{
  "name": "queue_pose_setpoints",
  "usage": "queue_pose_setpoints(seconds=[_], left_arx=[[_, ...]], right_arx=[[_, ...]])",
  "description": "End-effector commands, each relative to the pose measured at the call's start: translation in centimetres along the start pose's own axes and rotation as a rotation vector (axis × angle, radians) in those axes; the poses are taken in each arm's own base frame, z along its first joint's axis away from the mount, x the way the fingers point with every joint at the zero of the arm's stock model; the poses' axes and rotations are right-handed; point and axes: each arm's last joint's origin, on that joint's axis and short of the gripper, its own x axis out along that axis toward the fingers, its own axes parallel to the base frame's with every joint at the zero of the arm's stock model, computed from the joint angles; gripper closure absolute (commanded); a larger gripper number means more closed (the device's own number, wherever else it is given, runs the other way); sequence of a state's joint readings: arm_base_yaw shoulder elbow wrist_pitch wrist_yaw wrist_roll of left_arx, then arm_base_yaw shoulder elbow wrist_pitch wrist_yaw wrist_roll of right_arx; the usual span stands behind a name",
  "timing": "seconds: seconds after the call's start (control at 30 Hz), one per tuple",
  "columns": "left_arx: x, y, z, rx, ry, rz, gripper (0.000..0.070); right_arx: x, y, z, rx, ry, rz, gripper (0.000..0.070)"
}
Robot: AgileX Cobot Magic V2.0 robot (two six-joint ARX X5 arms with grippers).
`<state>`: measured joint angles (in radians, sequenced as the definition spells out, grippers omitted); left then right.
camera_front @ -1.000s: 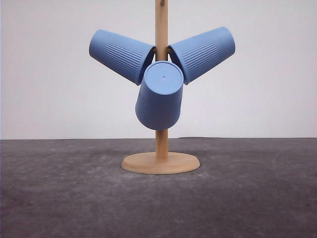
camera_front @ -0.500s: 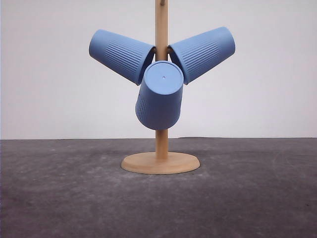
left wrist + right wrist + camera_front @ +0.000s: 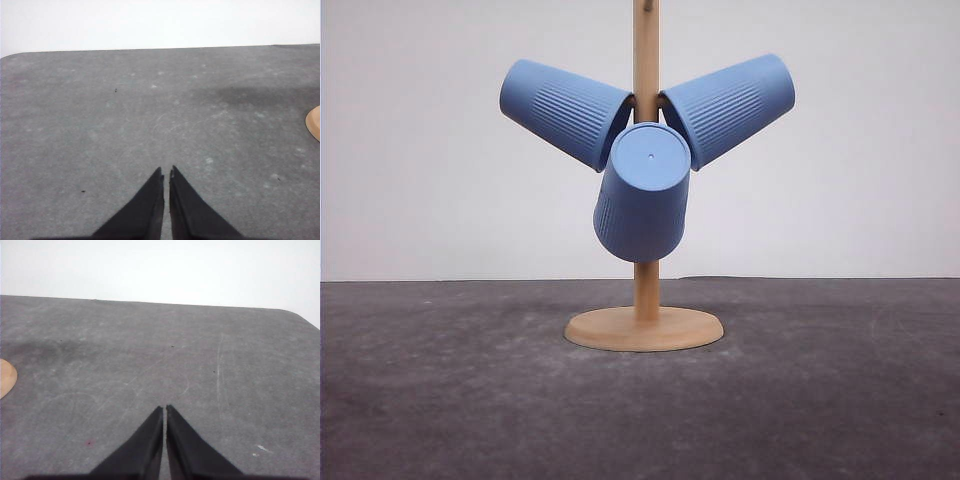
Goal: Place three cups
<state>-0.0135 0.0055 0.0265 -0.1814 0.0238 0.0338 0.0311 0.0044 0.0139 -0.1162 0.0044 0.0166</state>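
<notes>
Nothing has moved since the earlier front pictures: stand and cups sit exactly as they did.

Nearest in the wrist views, the left gripper [image 3: 166,171] hangs over the dark grey, faintly scuffed and speckled table mat [image 3: 100,125], its two black tapered fingers pressed almost together with only a hairline slit between the tips and nothing held. The right gripper [image 3: 164,409] looks the same: black pointed fingers nearly touching, empty. Each wrist view catches a sliver of the pale wooden round base [image 3: 314,122] at its edge, which the front view shows whole.

Farther off, the front view shows the smooth light wooden stand [image 3: 646,290], a round flat disc base with an upright post, standing on the mat before a plain white wall [image 3: 860,180]. Three light-blue tapered cups with fine vertical ribs hang on it, well clear of the table. The front cup [image 3: 642,195] tilts its flat round bottom toward the camera. Behind it, the left cup [image 3: 564,110] and the right cup [image 3: 728,106] slant outward and upward from the post, mouths inward.
</notes>
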Motion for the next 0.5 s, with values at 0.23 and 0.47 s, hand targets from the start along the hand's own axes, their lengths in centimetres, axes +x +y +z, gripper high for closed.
queue_pose_setpoints(seconds=[0.23, 0.47], left_arx=[[0.13, -0.01, -0.48, -0.001, 0.018, 0.001, 0.07], [0.13, -0.01, -0.48, -0.001, 0.018, 0.001, 0.07]], right_arx=[[0.01, -0.01, 0.04, 0.009, -0.01, -0.003, 0.0691], [0.01, 0.0, 0.05, 0.009, -0.01, -0.003, 0.0692]])
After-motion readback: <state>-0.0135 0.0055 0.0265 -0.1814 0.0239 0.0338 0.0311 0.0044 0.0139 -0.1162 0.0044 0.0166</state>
